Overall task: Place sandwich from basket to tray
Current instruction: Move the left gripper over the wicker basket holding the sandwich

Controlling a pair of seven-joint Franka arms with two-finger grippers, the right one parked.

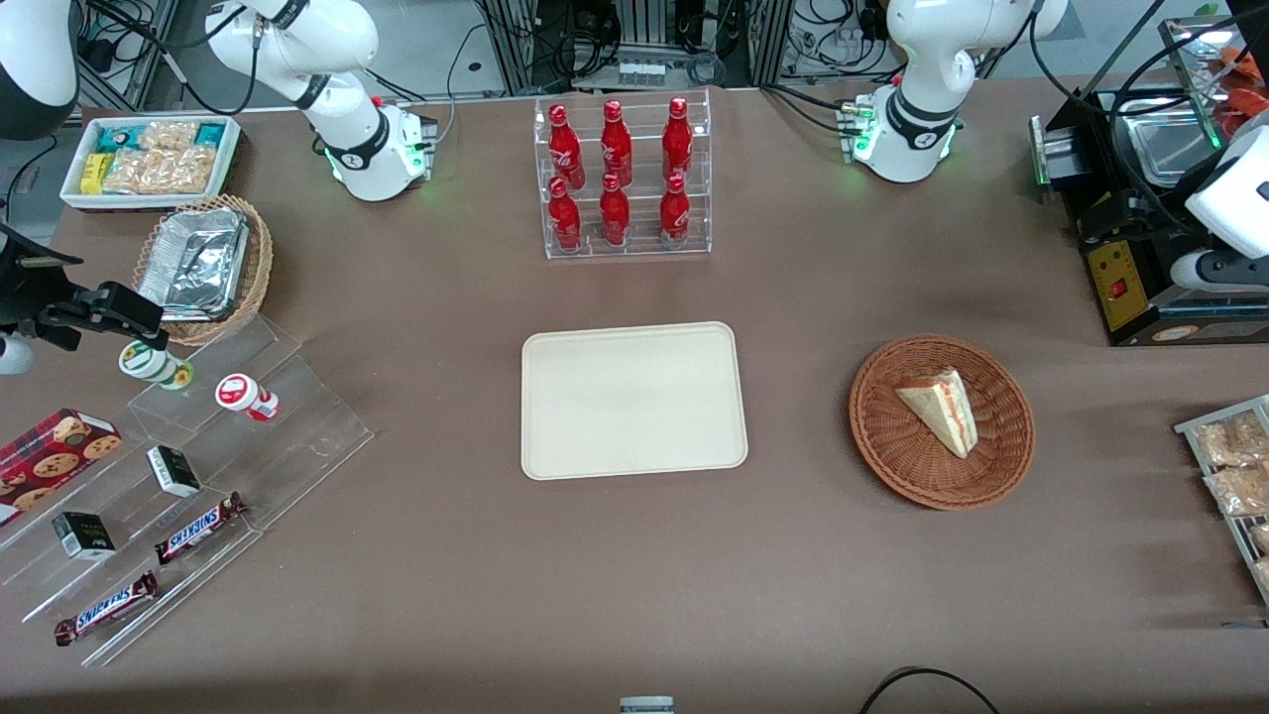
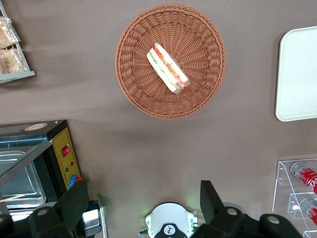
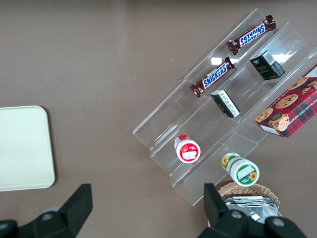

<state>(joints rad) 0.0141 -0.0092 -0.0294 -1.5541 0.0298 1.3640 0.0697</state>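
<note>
The sandwich (image 1: 942,409) (image 2: 168,68), a pale bread wedge with red and green filling at its edge, lies in the round reddish-brown wicker basket (image 1: 877,446) (image 2: 133,94). The cream rectangular tray (image 1: 634,400) (image 2: 297,74) lies flat beside the basket, toward the parked arm's end, with nothing on it. My left gripper (image 2: 142,198) hangs high above the table, farther from the front camera than the basket, to the right of the arm's own base (image 2: 171,225) in the front view. It is open wide, with nothing between its dark fingers (image 2: 74,201).
A clear rack of red bottles (image 1: 625,178) stands farther from the front camera than the tray. A black machine with a metal tray (image 1: 1130,268) (image 2: 29,163) sits at the working arm's end. A wire rack of snack packets (image 1: 1229,476) lies nearer the front camera.
</note>
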